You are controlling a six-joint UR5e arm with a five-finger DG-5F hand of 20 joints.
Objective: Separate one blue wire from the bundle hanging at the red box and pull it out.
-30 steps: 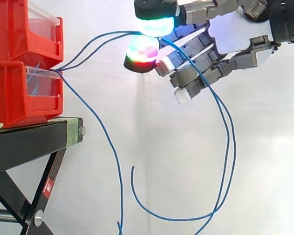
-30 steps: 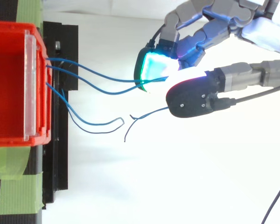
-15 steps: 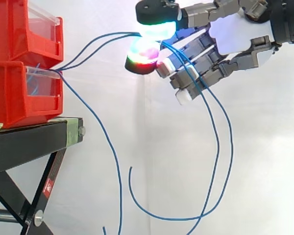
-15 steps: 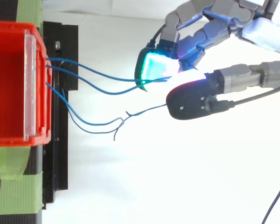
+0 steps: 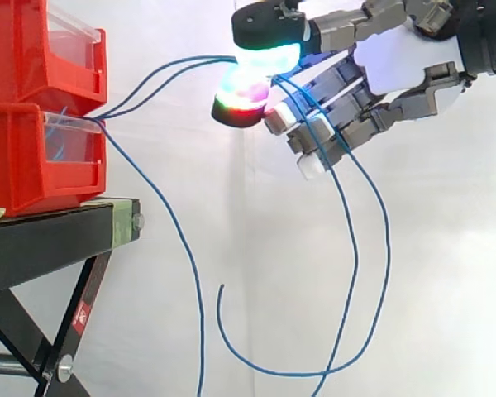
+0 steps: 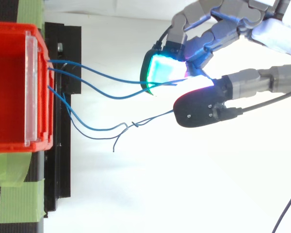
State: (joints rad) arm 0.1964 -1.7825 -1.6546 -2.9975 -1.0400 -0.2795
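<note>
Two stacked red bins [image 5: 33,165] sit on a black stand [image 5: 58,236] at the left. Two blue wires [image 5: 182,60] leave the lower bin's front and rise to my hand [image 5: 397,62], which is shut on them between a cyan-glowing pad [image 6: 162,70] and the black-backed thumb [image 6: 199,107]. Past the pinch, both wires drop in long loops [image 5: 384,248]. Another blue wire [image 5: 184,248] hangs straight down from the bin. From above, the loose wire ends [image 6: 128,126] cross below the held pair [image 6: 116,80].
The red bin [image 6: 9,30] has a clear front panel [image 6: 31,92]. Green tape [image 6: 14,194] holds the stand's near corner. A white curtain lies behind and below the hand. The stand's leg [image 5: 74,322] slants down at lower left.
The hanging loops have swung left toward the stand. The loose ends have drifted closer to the bin and crossed. The thumb has shifted slightly; the pinch stays.
</note>
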